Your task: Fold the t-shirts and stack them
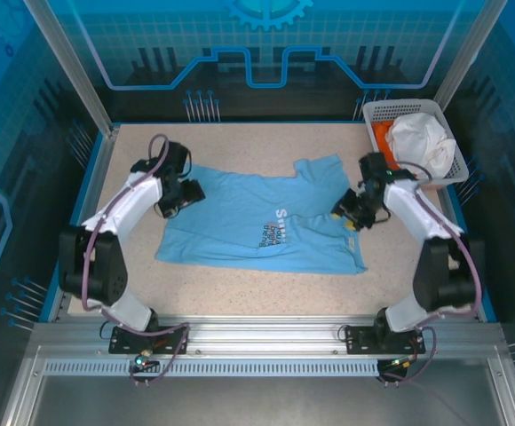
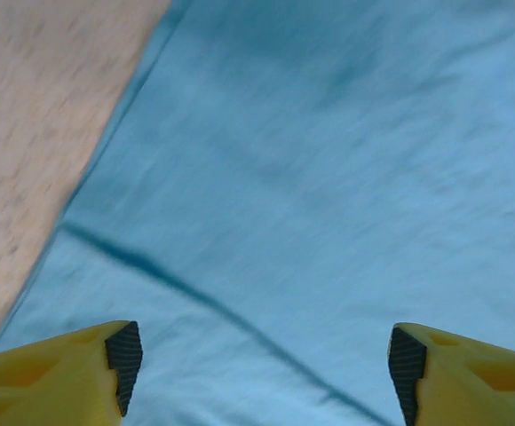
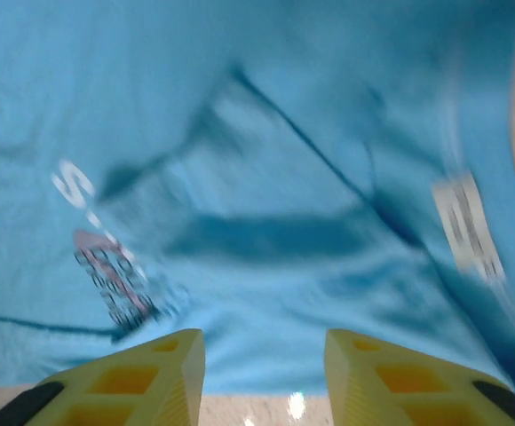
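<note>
Your left fingers are spread wide w/ nothing between them. The blue t-shirt lies flat under and ahead of them. In the left wrist view the shirt's edge runs diagonally away to the left of the left-hand finger, w/ bare bench beyond it. One dark crease crosses the cloth ahead of the tips, slanting down toward the right-hand finger. That view is a bit blurred.

Your right fingers also stand apart, w/ a narrower gap than the left pair and no cloth visibly pinched between them. Ahead-left of them is the shirt's print: white lettering plus a dark and pink patch. Straight ahead is a folded flap, and ahead-right a white neck label. The shirt's edge sits right by the tips, w/ a sliver of bench showing between them. This view is blurred too.

From the top view the shirt is spread on the bench between the two pairs of fingers, left pair at its upper left corner, right pair over its right side. The basket sits beyond and to the right of the right fingers, near them, holding a bunched white shirt w/ an orange shirt touching it on the left.
</note>
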